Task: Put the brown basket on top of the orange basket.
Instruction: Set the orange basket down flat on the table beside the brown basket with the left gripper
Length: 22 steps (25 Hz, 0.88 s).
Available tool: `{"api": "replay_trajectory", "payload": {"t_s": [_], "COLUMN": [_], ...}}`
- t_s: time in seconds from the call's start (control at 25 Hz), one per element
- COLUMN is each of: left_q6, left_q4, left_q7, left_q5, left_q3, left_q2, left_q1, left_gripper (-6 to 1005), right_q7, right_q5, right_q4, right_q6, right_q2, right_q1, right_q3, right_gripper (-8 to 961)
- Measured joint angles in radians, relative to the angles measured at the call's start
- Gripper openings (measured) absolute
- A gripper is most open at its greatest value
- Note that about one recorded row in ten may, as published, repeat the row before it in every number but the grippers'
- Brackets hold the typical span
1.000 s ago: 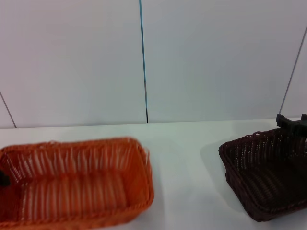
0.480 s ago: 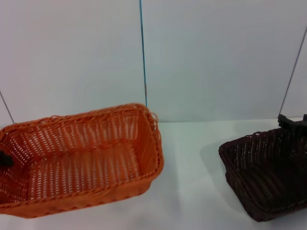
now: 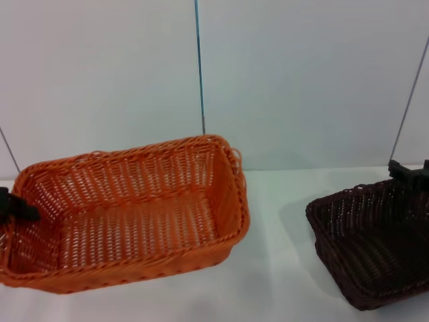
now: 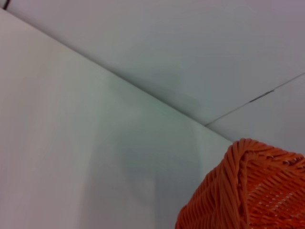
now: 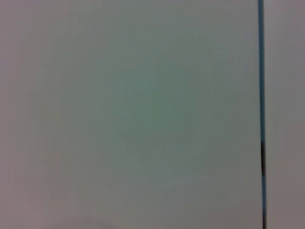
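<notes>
Orange basket [image 3: 127, 215], on the robot's left, is tilted with its far end raised, its long axis running across the desk [image 3: 275, 268]. The left tool [image 3: 17, 206] sits at its left short rim; it appears clamped on that rim, though I cannot tell for certain, as little of it shows. The left wrist view shows only a corner of the orange weave. To the right, well apart across bare desk, the brown basket [image 3: 372, 245] rests flat near the right edge. The right tool [image 3: 407, 173] is at its far right rim; I cannot tell whether it grips. The right arm is nearer the brown basket, which must travel leftward.
</notes>
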Motion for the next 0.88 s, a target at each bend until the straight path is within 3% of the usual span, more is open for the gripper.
{"api": "replay_trajectory", "payload": {"t_s": [0.28, 0.56, 0.88], "left_q6": [-0.038, -0.105, -0.236], "left_q4": [-0.016, -0.11, -0.204], "left_q7": [0.002, 0.011, 0.03], "left_q5": [-0.001, -0.001, -0.001], "left_q3": [0.014, 0.056, 0.135], "left_q2": [-0.02, -0.029, -0.072], "left_q1": [-0.02, -0.031, -0.042], "left_gripper": [157, 157, 158], "right_q7": [0.0, 0.0, 0.0], "right_q5": [0.0, 0.0, -0.006], "right_q4": [0.0, 0.0, 0.0], "right_q6": [-0.002, -0.004, -0.008], "right_q2": [0.0, 0.0, 0.0], "right_q1": [-0.005, -0.005, -0.006], "right_q3": [0.0, 0.0, 0.0], "right_gripper": [758, 757, 756]}}
